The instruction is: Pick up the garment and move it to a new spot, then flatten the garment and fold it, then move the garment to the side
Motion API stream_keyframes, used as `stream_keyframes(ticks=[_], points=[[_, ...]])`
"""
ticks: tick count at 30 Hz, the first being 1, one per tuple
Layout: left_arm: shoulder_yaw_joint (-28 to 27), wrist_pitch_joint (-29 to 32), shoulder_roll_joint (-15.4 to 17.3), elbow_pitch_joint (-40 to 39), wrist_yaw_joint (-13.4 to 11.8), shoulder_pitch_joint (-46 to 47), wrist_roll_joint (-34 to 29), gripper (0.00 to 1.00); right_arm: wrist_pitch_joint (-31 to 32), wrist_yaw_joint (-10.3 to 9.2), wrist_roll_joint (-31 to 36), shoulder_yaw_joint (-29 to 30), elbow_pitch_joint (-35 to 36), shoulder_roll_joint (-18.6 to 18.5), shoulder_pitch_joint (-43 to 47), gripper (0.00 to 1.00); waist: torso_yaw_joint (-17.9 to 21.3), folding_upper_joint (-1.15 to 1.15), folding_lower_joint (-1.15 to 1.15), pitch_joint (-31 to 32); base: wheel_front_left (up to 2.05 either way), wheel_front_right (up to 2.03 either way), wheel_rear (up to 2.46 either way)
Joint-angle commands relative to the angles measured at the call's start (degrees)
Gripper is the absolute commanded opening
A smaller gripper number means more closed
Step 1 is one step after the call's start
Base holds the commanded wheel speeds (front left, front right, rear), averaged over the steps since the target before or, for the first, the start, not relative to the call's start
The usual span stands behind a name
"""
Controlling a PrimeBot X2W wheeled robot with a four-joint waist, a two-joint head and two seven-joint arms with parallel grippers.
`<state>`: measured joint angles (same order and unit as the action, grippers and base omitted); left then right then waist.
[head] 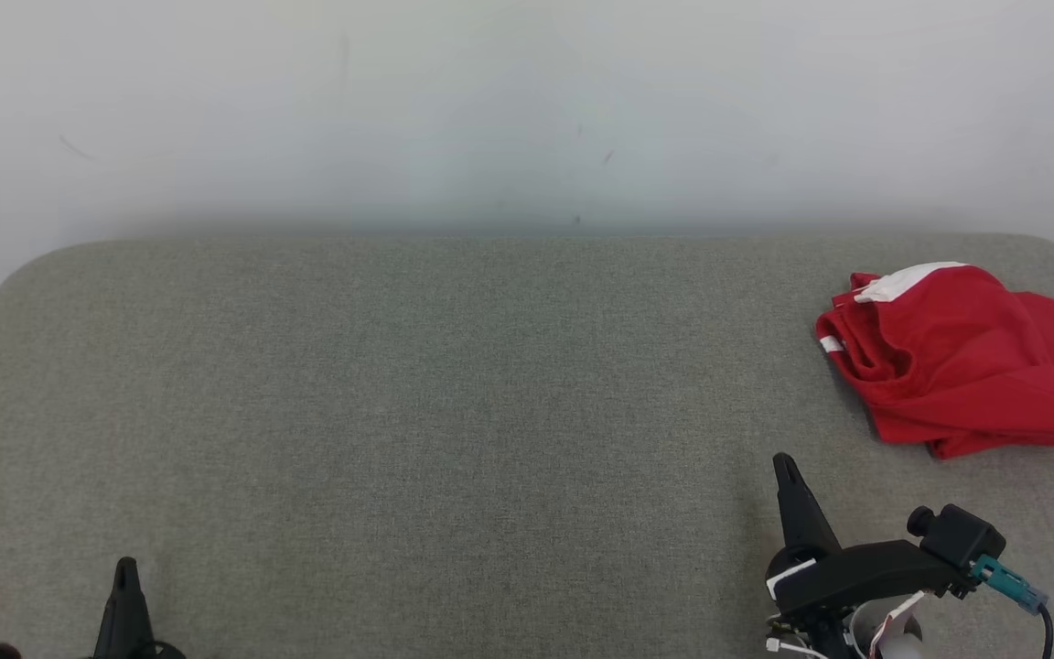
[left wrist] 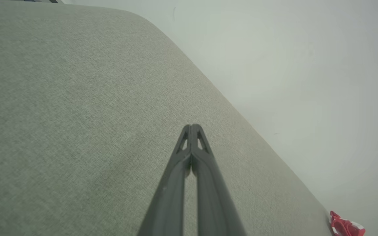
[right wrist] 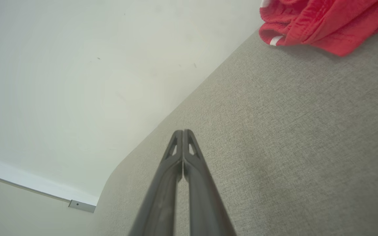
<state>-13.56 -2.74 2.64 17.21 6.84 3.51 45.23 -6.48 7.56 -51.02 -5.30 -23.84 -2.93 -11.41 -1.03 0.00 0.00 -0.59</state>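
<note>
Red garment point(head: 966, 366) bunched at the right of the counter point(head: 399, 412).
My left end effector point(head: 126, 567) and right end effector point(head: 784, 465) are closed tight, empty.

Bench point(head: 454, 384): fabric top bare across the left, centre and bottom of the head view, a wide open lane. 1 obstacle: crumpled red garment point(head: 957, 366) at the right of the frame, by the bench's right edge, running out of frame. Wall point(head: 490, 110) closes the far edge along the top. Right end effector point(head: 784, 467) sits lower left of the garment, apart from it. Left end effector point(head: 125, 567) is at lower left, bare fabric around it.
</note>
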Motion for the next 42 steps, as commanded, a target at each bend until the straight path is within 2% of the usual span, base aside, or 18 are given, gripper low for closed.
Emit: stream_keyframes(ticks=[1, 19, 42], points=[[-0.48, 0.45, 0.49, -0.42, 0.24, 1.52, 1.48, 0.00, 0.33, -0.05, -1.73, -0.23, 0.14, 0.03, -1.68, 0.00, 0.01, 0.00, 0.00, -0.01, 0.00, 0.00, 0.00], [-2.61, 3.80, 0.83, 0.95, 0.36, 4.29, 14.16, 0.00, 2.76, -0.07, -14.85, -1.56, -3.15, 0.04, -6.27, 0.00, 0.18, 0.00, 0.00, -0.24, 0.00, 0.00, 0.00], [-4.74, 7.15, 1.17, 2.39, 0.56, 6.85, 26.87, 0.00, 5.22, -0.09, -28.19, -2.92, -6.53, 0.06, -10.85, 0.00, 0.39, 0.00, 0.00, -0.52, 0.00, 0.00, 0.00]])
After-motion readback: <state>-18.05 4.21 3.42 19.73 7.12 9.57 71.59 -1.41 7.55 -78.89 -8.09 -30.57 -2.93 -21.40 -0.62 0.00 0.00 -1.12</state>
